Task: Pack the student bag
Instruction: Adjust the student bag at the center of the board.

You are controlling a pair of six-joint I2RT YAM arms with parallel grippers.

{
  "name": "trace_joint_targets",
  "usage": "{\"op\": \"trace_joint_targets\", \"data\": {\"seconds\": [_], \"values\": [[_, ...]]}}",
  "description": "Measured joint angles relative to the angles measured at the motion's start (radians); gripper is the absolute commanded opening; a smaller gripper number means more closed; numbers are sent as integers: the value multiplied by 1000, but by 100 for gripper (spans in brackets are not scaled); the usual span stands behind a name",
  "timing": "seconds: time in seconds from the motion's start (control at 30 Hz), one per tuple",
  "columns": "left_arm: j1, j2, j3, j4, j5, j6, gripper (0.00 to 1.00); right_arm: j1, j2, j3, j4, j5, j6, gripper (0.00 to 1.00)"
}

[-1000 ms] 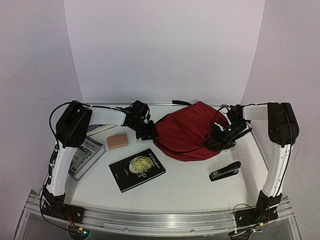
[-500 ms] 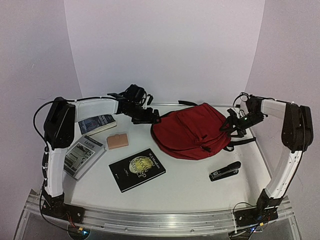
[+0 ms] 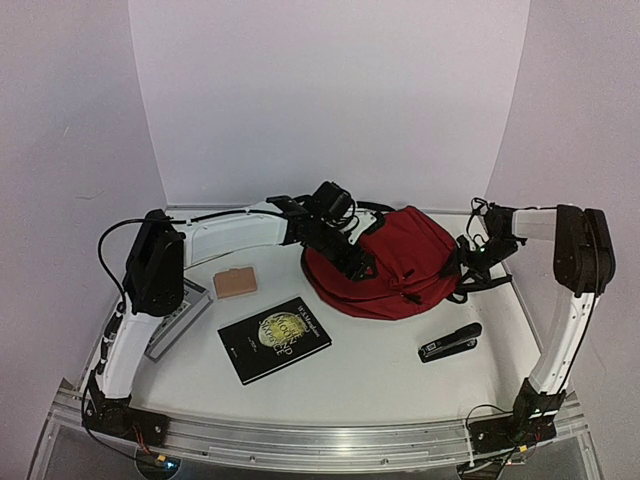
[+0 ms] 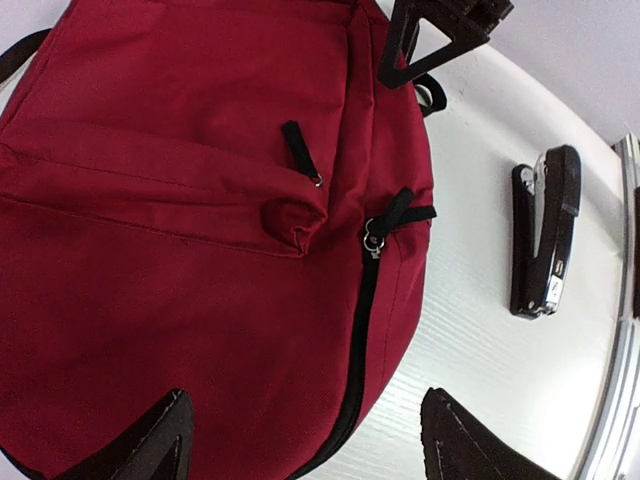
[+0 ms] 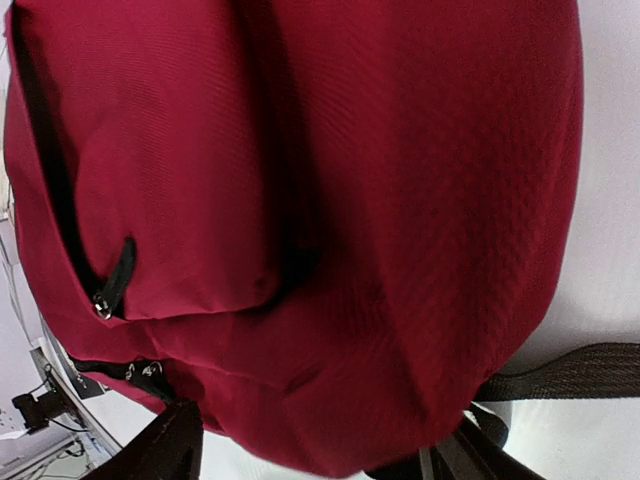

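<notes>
Student bag (image 3: 415, 245): dark red backpack, lay flat at the far middle of the white surface (image 3: 380, 380); the main zipper looked closed where it showed.
Left jaws: spread wide and held nothing, hung above the bag's front near the main zipper pull (image 4: 375, 236).
Right jaws: stood apart at the bag's right edge, beside a black strap (image 5: 570, 372); contact with the fabric could not be told.
Stapler (image 3: 450, 342): black, on the surface, near the bag but apart from it.
Black book (image 3: 274, 339): flat, cover up, left of the stapler.
Tan pad (image 3: 235, 282): just beyond the black book.
Grey book (image 3: 178, 318): at the left, partly under the left arm.
</notes>
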Motion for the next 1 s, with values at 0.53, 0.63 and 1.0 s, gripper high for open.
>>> {"op": "trace_joint_targets", "data": {"seconds": [0.53,0.63,1.0], "values": [[-44,189,241,-79,37,211,67,36,0,-120,141,-127,87,7],[-54,215,255,-98,18,224,66,44,0,-134,163,-145,94,0],[-72,265,269,-104,-27,241,63,112,-4,-151,180,-169,96,0]]}}
